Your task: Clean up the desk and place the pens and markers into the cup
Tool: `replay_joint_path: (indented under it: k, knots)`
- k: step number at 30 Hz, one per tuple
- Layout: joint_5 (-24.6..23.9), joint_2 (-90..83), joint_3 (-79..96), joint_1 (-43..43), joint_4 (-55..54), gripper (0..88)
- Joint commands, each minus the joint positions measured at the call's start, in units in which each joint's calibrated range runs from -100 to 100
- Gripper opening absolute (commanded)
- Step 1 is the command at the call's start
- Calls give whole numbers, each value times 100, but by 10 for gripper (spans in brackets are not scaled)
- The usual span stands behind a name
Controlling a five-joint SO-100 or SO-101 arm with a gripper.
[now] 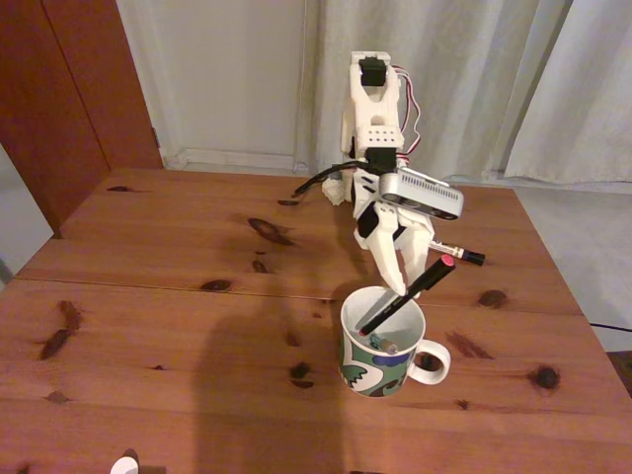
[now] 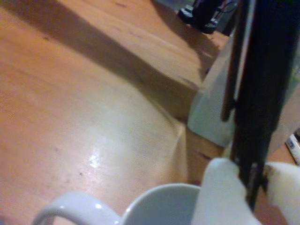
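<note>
Jaws pinch the thin black pen [image 1: 407,293]: in the wrist view you see the two white fingertips [image 2: 220,197] pressed against the dark barrel [image 2: 255,108] from either side, so your gripper [image 1: 400,279] is closed on it. The pen slants, its lower end inside the cup [image 1: 380,341] and its red-tipped upper end sticking out up and to the right past the rim in the fixed view.

Your arm [image 1: 375,109] stands upright at the far side of the desk [image 1: 178,296], then folds forward and down so the wrist is behind the cup, with the fingertips reaching to its rim. A grey camera module [image 1: 420,193] sits across the wrist.

Inside the cup you can make out a teal-green marker [image 1: 379,341] lying low against the wall; its full length is hidden. The cup's handle points right in the fixed view, and its outside shows a green, white and blue pattern. Behind the gripper, a white-barrelled marker [image 1: 456,252] with a black cap lies on the desk, partly covered by the fingers.

A small white object [image 1: 124,464] is cut off at the bottom edge of the fixed view; you cannot tell what it is. In the wrist view the cup's rim [image 2: 159,197] and handle are cropped at the bottom, and the background is blurred.
</note>
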Motion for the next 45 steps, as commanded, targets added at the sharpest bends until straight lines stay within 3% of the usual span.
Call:
replay_joint_path:
  k: [1,8,13,20,24,36,45]
  knots:
    - [-28,-104,-81,99,-160,13]
    - [-33,-112,-117,155,-168,109]
    - [-38,-220,-126,219,-168,126]
    - [-38,-667,-126,308,-125,117]
    - [-28,-1122,-63,445,-65,25]
    - [87,-2595,-126,1016,3101,10]
    - [375,-3141,-36,621,4494,9]
